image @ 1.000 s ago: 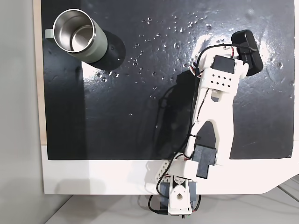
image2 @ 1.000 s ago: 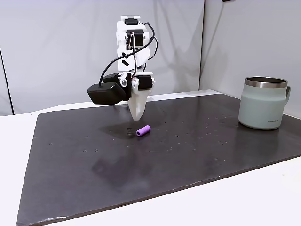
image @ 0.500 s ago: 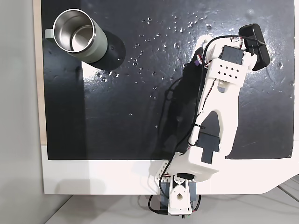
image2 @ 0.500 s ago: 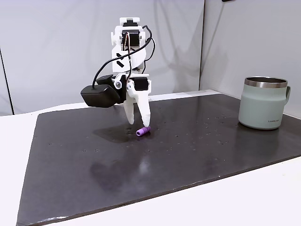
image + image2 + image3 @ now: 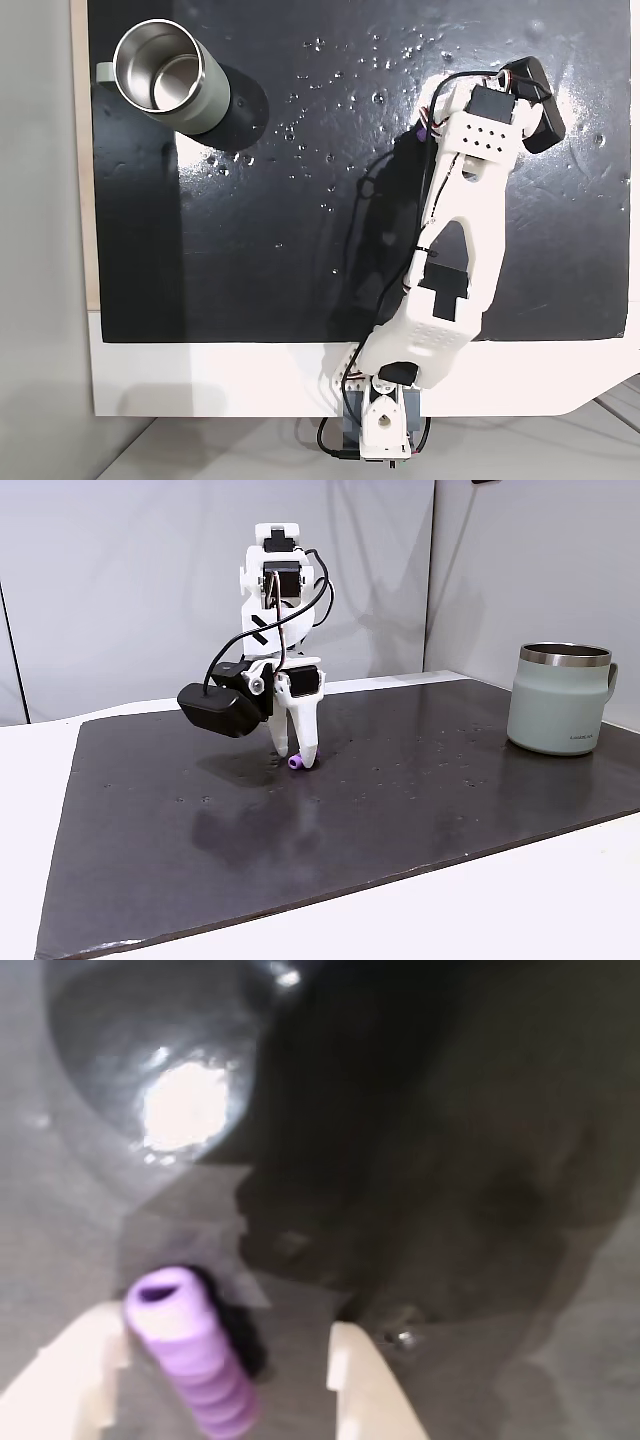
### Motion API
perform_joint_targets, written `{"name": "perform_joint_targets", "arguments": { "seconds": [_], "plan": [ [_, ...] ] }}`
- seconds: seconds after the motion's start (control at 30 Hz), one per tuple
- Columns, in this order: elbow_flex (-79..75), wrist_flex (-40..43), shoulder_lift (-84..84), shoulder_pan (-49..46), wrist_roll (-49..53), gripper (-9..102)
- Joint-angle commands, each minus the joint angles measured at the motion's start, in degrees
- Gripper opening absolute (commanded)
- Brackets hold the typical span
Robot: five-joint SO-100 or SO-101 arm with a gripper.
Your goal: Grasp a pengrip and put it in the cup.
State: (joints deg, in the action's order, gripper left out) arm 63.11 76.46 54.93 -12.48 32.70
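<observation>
The pengrip (image 5: 190, 1355) lies between the fingers of the wide tool (image 5: 225, 1380); light, soft rubber, probably best squeezed at its ridged middle.

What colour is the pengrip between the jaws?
Light purple; the pengrip shows best in the wrist view.

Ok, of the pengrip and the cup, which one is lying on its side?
The pengrip, lying flat on the mat between the gripper fingers; the cup stands upright.
</observation>
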Motion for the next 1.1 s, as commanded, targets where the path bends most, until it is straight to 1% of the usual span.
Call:
{"name": "perform_joint_targets", "arguments": {
  "seconds": [0.0, 0.1, 0.27, 0.3, 0.4, 0.47, 0.57, 0.73, 0.77, 0.93, 1.07],
  "plan": [
    [-4.39, 0.97, -0.09, 1.67, -0.09, 18],
    [-5.36, 1.76, -1.67, 2.55, -0.35, 13],
    [-6.15, 1.85, -3.16, 3.25, -1.32, 1],
    [-6.15, 1.93, -3.16, 3.34, -1.32, 0],
    [-7.29, 3.43, -3.16, 3.6, -1.85, 0],
    [-9.84, 6.33, -3.16, 4.13, -2.72, 0],
    [-17.93, 14.24, -3.16, 5.8, -5.27, 0],
    [-35.95, 27.07, -4.04, 10.46, -9.32, 0],
    [-38.58, 28.21, -4.04, 11.69, -10.46, 0],
    [-39.11, 28.21, -1.05, 18.72, -15.12, 0],
    [-42.71, 28.21, -1.49, 25.4, -20.3, 0]
  ]
}}
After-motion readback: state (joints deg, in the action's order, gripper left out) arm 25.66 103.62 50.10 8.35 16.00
